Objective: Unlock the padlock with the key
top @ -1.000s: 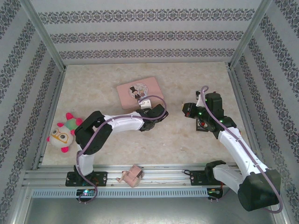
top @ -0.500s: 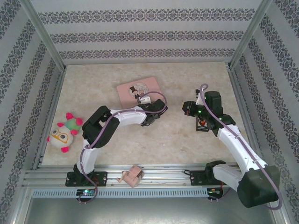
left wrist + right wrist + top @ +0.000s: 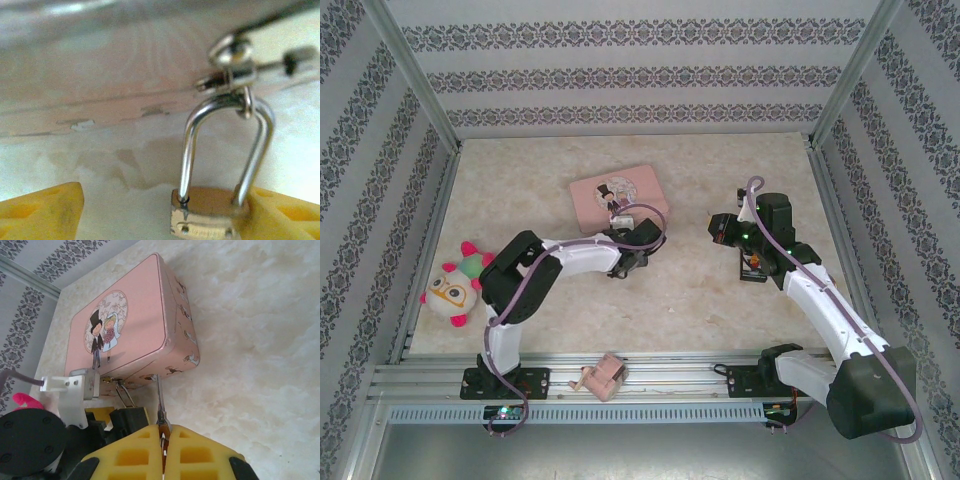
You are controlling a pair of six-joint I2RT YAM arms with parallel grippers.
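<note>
Padlock (image 3: 206,218) hooked through latch (image 3: 232,75) of pink tin (image 3: 120,325), sitting between left hand (image 3: 165,205) fingers, spread wide. Key (image 3: 159,397) pinched in closed right hand (image 3: 163,442). Likely light, stiff, slick, swingy; best gripped across brass body.

The body of the padlock (image 3: 205,215) is running off the left wrist view at 6 o'clock. The key (image 3: 159,397) is hiding its head between the pads of the right hand (image 3: 164,434).
</note>
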